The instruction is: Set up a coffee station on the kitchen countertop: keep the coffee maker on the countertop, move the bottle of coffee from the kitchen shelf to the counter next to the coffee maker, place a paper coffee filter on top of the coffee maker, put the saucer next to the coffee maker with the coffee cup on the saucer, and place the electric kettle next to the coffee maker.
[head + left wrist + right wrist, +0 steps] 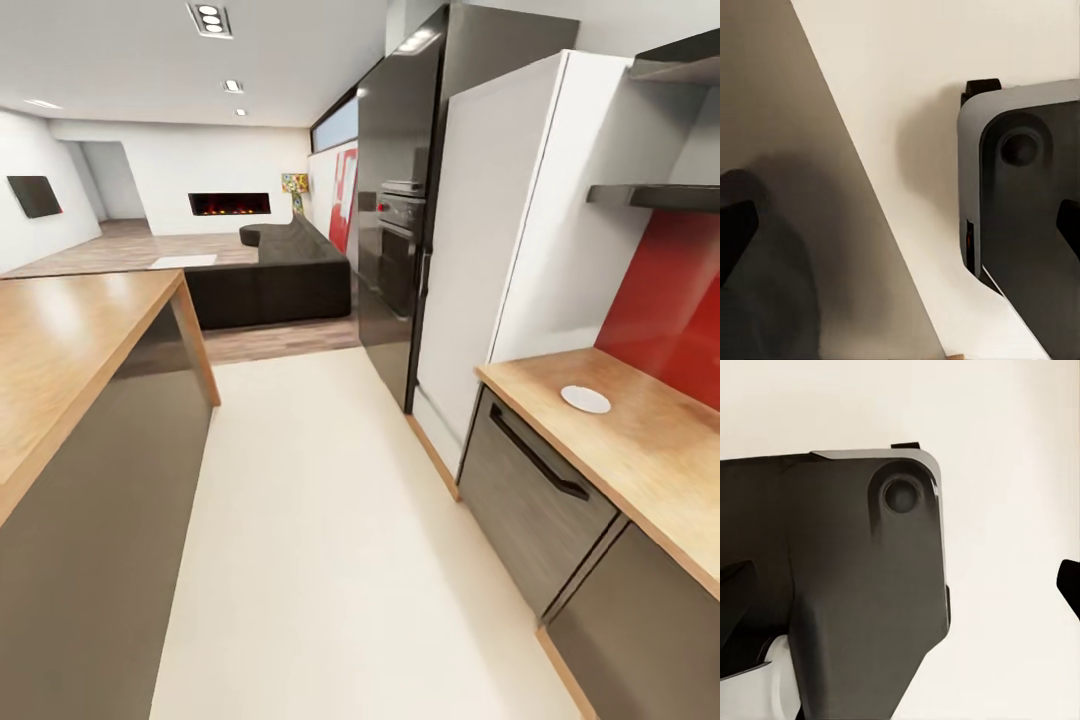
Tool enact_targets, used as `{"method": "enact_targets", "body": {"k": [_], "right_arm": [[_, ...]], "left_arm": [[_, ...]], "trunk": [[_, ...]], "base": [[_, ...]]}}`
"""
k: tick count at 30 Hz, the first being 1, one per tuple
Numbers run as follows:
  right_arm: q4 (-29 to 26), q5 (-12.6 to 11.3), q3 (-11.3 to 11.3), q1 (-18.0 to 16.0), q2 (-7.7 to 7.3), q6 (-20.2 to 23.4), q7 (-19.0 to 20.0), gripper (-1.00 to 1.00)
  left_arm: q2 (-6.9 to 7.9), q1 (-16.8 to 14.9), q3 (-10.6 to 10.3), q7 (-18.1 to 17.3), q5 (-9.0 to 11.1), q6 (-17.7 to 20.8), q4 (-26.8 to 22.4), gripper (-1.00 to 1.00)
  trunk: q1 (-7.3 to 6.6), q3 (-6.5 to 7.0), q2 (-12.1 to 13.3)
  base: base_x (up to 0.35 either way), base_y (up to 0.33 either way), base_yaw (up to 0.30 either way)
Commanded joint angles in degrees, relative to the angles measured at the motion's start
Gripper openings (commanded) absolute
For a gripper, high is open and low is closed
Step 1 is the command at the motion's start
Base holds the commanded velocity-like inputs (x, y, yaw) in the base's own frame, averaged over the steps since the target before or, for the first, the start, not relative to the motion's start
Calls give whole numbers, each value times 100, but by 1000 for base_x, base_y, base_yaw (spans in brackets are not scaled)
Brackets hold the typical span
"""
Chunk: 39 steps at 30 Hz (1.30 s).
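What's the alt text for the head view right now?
A white saucer sits alone on the light wood countertop at right, in front of a red backsplash and below a dark kitchen shelf. A pale floor runs past a white and black fridge toward a living room with a dark sofa.

no legible text anywhere

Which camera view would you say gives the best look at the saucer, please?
The head view: the saucer lies whole and unobstructed on the countertop, below the kitchen shelf. The two wrist views look down at pale floor and the robot's dark base, giving no help with it.
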Motion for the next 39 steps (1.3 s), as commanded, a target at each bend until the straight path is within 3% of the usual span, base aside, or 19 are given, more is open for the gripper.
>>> {"method": "enact_targets", "body": {"k": [1,39], "right_arm": [[5,1,-38,-4,3,-22,3,100],[7,1,-43,-4,2,-22,1,100]], "left_arm": [[0,-5,-49,-24,55,-5,1,100],[-76,-10,-51,-24,46,-11,-2,100]], "trunk": [[6,-11,-10],[6,-11,-10]], "base": [[331,34,0],[338,2,0]]}}
